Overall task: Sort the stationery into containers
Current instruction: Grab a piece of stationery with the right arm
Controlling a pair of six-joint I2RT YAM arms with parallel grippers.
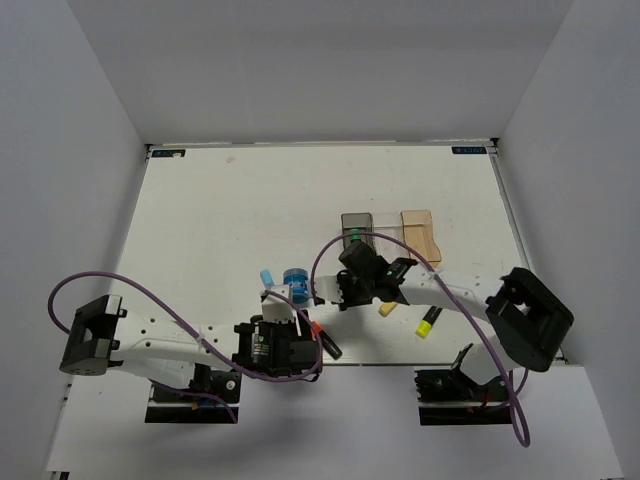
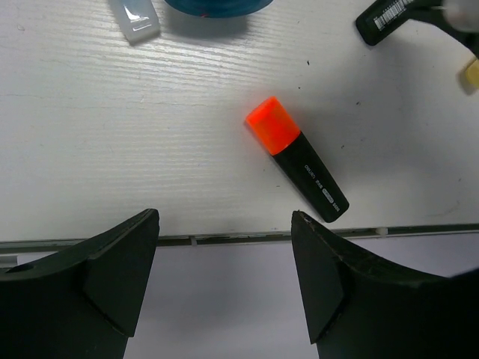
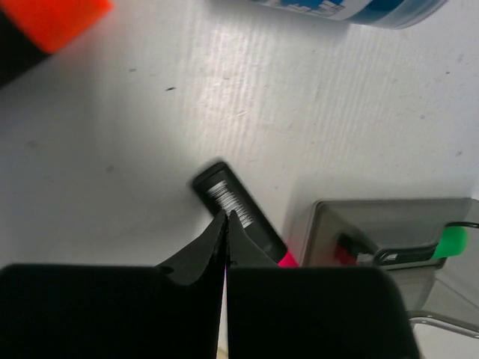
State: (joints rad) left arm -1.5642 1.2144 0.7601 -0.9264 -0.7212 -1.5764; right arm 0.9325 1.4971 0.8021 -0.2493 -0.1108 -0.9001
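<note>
Orange highlighter (image 2: 298,159) lies flat on the tabletop (image 2: 112,134) close to its near edge, slanted, with the cap pointing up and left in the left wrist view and the black barrel running down to the right. The left end effector (image 2: 224,224) hovers over it with its fingers spread wide and nothing between them; the highlighter sits ahead of the gap and a little to the right. To pick it up well, the wrist should probably turn until the fingers close across the barrel instead of along it, then move forward and to the right, come straight down and grip near the middle of the barrel so it doesn't swing. The right end effector (image 3: 226,218) has its fingers pressed almost together, with the tips over the black end of a pink highlighter (image 3: 224,193) just beside the grey bin (image 3: 374,217); I cannot tell whether it really grips it. A green highlighter (image 3: 453,241) lies in that bin, so the orange one likely belongs there.
</note>
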